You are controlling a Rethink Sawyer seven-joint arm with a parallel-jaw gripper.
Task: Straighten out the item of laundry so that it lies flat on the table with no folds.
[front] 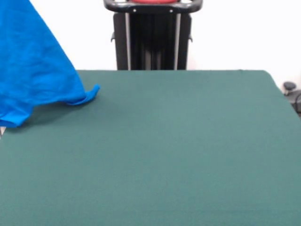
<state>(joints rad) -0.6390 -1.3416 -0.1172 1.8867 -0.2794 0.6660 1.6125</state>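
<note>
We found the bright blue cotton T-shirt (33,61) hanging at far left, hem brushing the dark green felt table (178,150). Gripper unseen, its grasp untellable. Lowering slowly rightward should prevent folds.

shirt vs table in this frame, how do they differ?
The blue shirt is bright blue; the table is dark green. The shirt hangs draped from above the picture's top left, only its lower hem reaching the table's edge; the table lies flat. The shirt shows folds and a curled corner; the table's top is smooth. The shirt covers only a corner of the far larger table.
</note>
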